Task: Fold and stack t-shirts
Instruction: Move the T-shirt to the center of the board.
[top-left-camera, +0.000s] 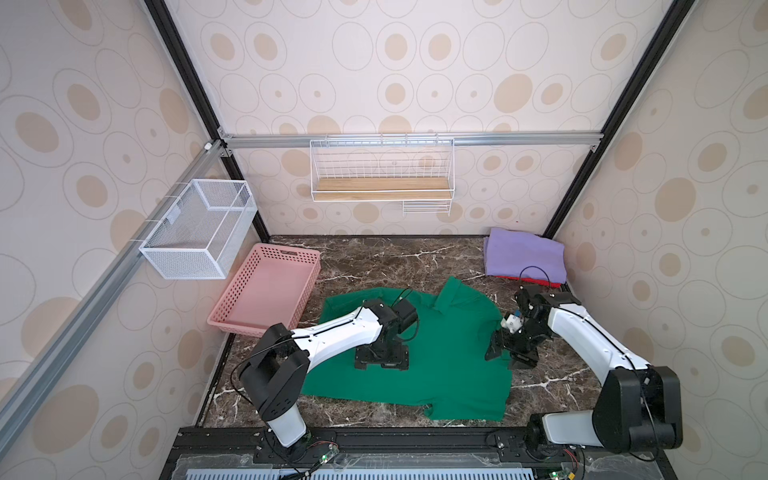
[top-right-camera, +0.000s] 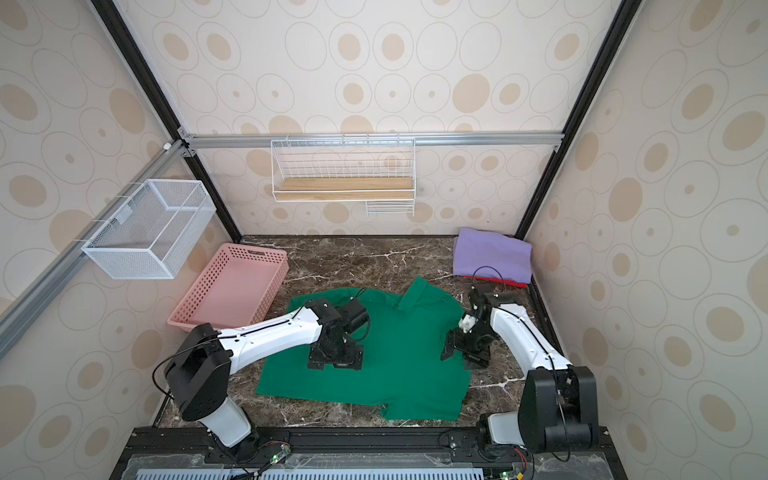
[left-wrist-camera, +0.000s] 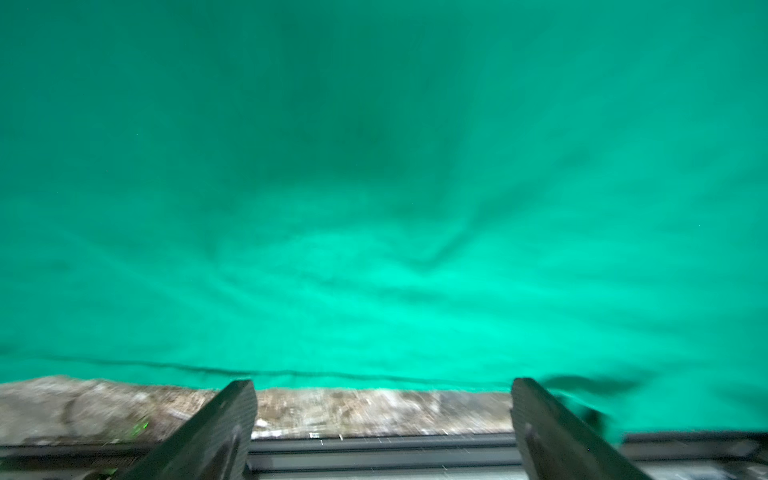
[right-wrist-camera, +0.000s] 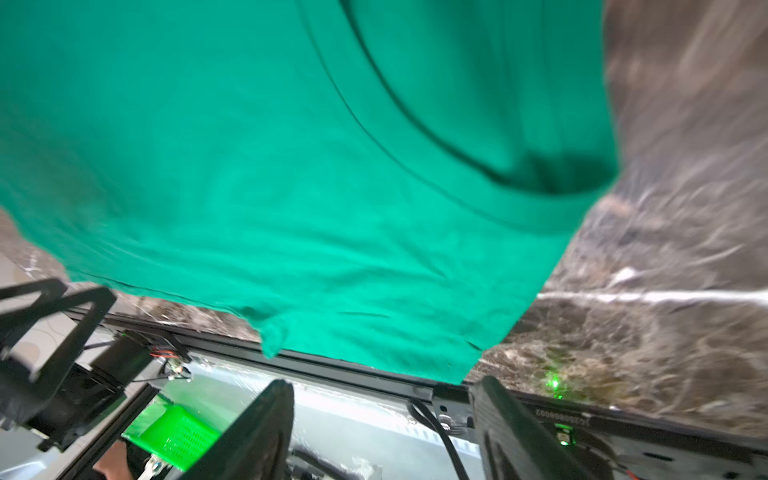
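Green t-shirt (left-wrist-camera: 374, 187) fills view above the wide-apart left gripper (left-wrist-camera: 382, 415).

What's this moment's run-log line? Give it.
green t-shirt: spread out | left gripper: open, over it | right gripper: open, empty | lavender t-shirt: folded atop red t-shirt

**Clear bench at the back, crowded sides**

You have bare bench (top-left-camera: 395, 257) behind the green shirt (top-left-camera: 436, 353), between the pink basket (top-left-camera: 266, 291) and the folded purple shirt (top-left-camera: 523, 253) in the far right corner. The basket sits against the left wall and blocks that side. Your left hand (top-left-camera: 382, 365) is over the green shirt's middle. Your right hand (top-left-camera: 508, 357) is at its right edge, with bare bench beside it. A wire shelf (top-left-camera: 382, 174) on the back wall and a mesh box (top-left-camera: 199, 228) on the left wall hang above the bench.
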